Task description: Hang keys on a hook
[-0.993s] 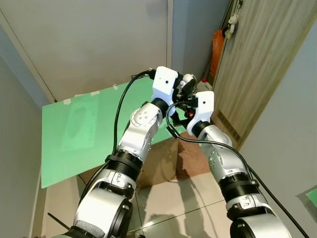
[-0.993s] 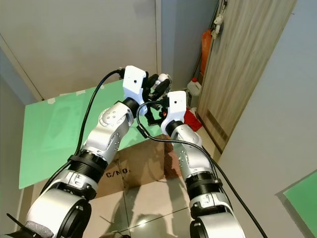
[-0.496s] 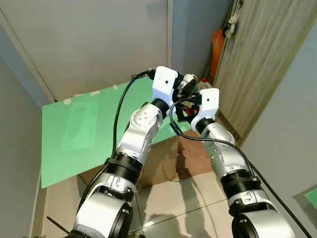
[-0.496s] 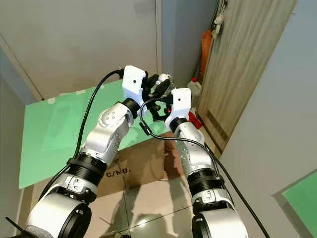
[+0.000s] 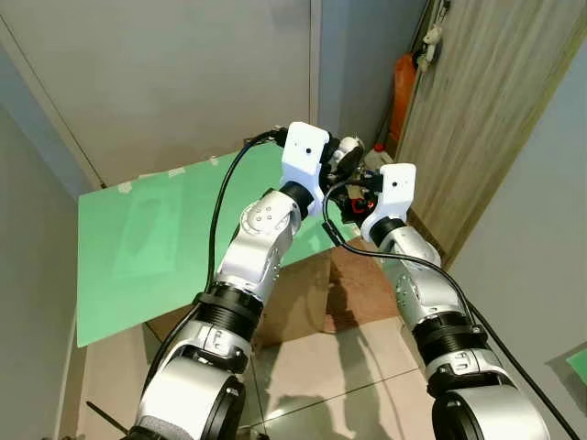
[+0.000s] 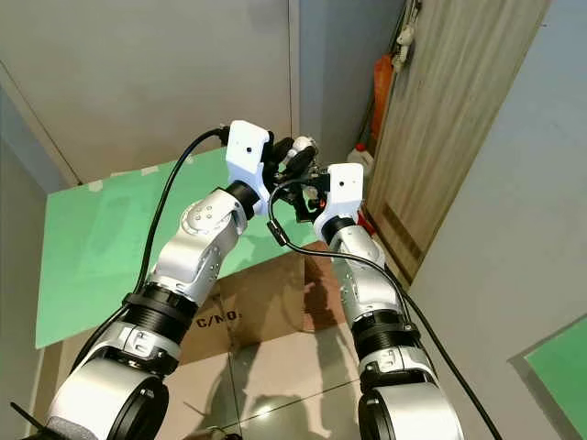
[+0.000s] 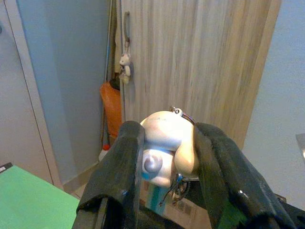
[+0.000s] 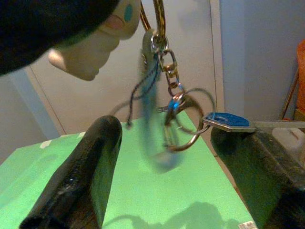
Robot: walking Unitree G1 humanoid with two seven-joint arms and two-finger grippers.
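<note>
1. From the head cameras, the right gripper (image 6: pixel 307 188) has shifted sideways over the last second and closed in on the left gripper (image 5: pixel 346 158), which has stayed high with the keys; its wrist block now sits just at 4 o'clock of the left one. The wooden door (image 5: pixel 477 119) stands at 2 o'clock.
2. Along the left wrist, the left gripper's fingers (image 7: pixel 121 167) are clamped on the white plush charm (image 7: pixel 167 145) of the keys, its ring poking out at the top. Beyond, a small toy (image 7: pixel 125 62) hangs from the door handle (image 7: pixel 127 26).
3. Along the right wrist, the right gripper's fingers (image 8: pixel 81 171) are spread wide either side of the dangling keys (image 8: pixel 174 114), which look blurred, likely swinging. I judge a handover or steadying grab is being set up; nothing is hung yet.
</note>
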